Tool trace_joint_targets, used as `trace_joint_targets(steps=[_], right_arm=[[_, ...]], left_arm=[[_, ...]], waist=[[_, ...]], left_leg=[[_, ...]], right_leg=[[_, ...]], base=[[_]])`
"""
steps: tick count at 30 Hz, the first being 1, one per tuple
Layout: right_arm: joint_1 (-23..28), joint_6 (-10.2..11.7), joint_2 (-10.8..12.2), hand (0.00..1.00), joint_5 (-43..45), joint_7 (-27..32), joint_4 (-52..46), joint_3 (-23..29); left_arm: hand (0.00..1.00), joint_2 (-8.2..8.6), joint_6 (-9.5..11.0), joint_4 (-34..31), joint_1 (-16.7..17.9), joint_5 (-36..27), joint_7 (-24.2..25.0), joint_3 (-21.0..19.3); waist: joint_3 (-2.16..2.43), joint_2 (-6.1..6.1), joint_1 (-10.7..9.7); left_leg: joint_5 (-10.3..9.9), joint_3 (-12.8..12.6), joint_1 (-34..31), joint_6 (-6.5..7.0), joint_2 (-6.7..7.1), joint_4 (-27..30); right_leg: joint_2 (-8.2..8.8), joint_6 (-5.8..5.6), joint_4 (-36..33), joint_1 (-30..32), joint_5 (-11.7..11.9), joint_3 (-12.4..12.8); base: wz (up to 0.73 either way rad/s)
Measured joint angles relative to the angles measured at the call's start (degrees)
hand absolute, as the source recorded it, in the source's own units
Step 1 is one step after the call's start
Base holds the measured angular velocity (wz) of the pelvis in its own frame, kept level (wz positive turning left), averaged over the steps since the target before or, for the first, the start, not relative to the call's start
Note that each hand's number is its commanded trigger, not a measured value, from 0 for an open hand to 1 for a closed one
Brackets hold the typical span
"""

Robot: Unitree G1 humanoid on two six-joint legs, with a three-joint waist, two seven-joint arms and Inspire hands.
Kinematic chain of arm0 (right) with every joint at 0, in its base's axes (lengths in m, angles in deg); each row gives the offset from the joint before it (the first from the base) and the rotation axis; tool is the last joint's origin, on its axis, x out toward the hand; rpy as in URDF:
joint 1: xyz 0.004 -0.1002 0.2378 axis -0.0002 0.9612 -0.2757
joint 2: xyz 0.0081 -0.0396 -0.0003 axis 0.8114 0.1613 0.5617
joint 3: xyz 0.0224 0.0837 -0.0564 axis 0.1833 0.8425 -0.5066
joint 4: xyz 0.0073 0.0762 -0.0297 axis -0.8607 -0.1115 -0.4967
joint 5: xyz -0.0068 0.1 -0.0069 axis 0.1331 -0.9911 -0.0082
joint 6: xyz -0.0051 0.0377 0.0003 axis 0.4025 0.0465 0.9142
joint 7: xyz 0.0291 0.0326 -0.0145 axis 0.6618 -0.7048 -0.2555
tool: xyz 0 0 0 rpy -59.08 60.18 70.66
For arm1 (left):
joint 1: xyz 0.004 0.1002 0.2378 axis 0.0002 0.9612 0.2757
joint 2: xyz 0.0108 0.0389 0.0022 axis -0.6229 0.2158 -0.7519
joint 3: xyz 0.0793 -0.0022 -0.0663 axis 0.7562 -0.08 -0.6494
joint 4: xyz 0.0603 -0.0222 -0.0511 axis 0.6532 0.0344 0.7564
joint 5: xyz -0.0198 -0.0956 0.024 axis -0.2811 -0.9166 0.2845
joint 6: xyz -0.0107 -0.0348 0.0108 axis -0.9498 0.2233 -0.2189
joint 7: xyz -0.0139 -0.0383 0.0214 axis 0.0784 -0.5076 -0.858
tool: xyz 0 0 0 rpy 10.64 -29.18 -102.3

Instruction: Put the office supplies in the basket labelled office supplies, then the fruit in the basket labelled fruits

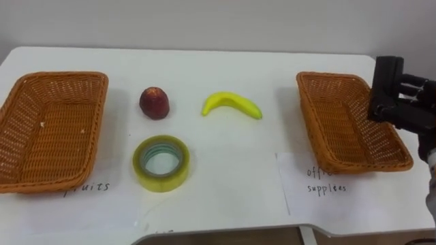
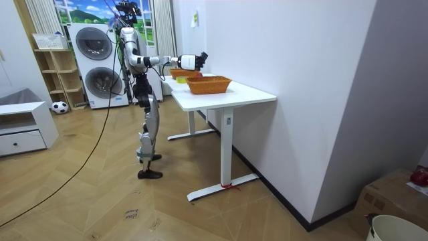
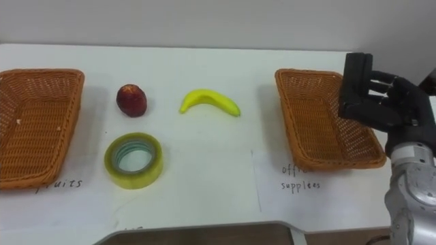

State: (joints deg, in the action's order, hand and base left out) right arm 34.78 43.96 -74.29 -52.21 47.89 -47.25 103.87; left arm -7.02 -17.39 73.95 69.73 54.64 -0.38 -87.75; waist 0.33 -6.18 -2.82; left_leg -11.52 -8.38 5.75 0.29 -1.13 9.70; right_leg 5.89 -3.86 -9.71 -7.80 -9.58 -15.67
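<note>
While right hand hovers, fingers closed around black object, near right basket | tape, apple, banana on table | note (handwritten): "fruits"

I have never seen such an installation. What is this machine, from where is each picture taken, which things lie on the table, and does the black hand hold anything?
This is a two-legged humanoid robot standing at a white table. Two pictures come from the two eyes of a camera on its head, looking down at the table. The room view comes from a camera standing farther off. On the table are two brown woven baskets with nothing in them: the left wicker basket and the right wicker basket. Between them lie a dark red round fruit, a yellow banana and a roll of yellowish clear tape. The robot's black right hand hovers above the right wicker basket's right edge and holds a black object.
</note>
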Motion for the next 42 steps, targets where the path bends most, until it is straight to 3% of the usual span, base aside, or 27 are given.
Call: trace_joint_targets(steps=[1, 2, 4, 5, 6, 7, 42], right_arm=[[0.0, 0.0, 0.0, 1.00, 0.1, -0.1, 0.0, 0.0], [0.0, 0.0, 0.0, 0.91, 0.3, -0.1, 0.0, 0.0], [0.0, 0.0, 0.0, 0.40, 1.0, -0.5, 0.0, 0.0], [0.0, 0.0, 0.0, 0.31, 1.1, -0.7, 0.0, -0.1], [0.0, 0.0, 0.0, 0.09, 1.1, -0.9, 0.0, -0.2], [0.0, 0.0, 0.0, 0.00, 1.2, -1.3, 0.0, -0.2], [0.0, -0.1, 0.0, 0.00, 2.9, -3.3, 0.1, -0.3]], left_arm=[[0.00, 0.00, 0.0, 0.1, 0.0, 0.0, 0.0, 0.0], [0.00, 0.00, 0.0, 0.1, 0.1, 0.0, 0.0, 0.0], [0.00, 0.01, 0.0, 0.1, 0.1, 0.0, 0.0, 0.0], [0.00, 0.01, 0.0, 0.1, 0.1, 0.0, 0.0, 0.0], [0.00, 0.01, 0.0, 0.1, 0.1, 0.0, 0.0, 0.0], [0.00, 0.00, -0.1, 0.1, 0.1, 0.0, 0.0, 0.0], [0.00, 0.59, -0.7, 0.1, 0.0, 0.0, 0.0, 0.0]], waist=[[-0.02, -0.08, 0.0], [-0.04, -0.13, 0.0], [-0.01, -0.28, 0.2], [-0.01, -0.28, 0.2], [-0.03, -0.32, 0.2], [-0.04, -0.33, 0.2], [-0.12, -0.02, 0.2]], left_leg=[[0.0, 0.0, 0.0, 0.00, 0.00, 0.0], [0.0, -0.1, 0.0, 0.00, 0.00, 0.0], [0.0, -0.3, 0.0, 0.00, 0.00, 0.0], [0.0, -0.4, 0.0, 0.00, 0.00, 0.0], [0.0, -0.5, 0.0, 0.00, 0.00, 0.0], [0.0, -0.6, 0.0, 0.00, 0.00, -0.1], [0.0, -0.9, -0.1, 0.00, -0.01, -0.4]], right_leg=[[0.00, 0.00, 0.0, 0.0, 0.0, 0.1], [0.00, 0.00, 0.0, 0.0, 0.0, 0.1], [-0.01, 0.00, 0.0, 0.2, 0.0, 0.4], [-0.01, 0.00, 0.0, 0.3, 0.0, 0.6], [-0.01, 0.00, 0.0, 0.3, 0.0, 0.6], [-0.01, 0.01, 0.0, 0.4, 0.0, 0.7], [-0.03, 0.01, 0.0, 0.9, 0.0, 1.2]], base=[[0.00], [0.00], [-0.06], [-0.07], [-0.05], [-0.04], [0.00]])
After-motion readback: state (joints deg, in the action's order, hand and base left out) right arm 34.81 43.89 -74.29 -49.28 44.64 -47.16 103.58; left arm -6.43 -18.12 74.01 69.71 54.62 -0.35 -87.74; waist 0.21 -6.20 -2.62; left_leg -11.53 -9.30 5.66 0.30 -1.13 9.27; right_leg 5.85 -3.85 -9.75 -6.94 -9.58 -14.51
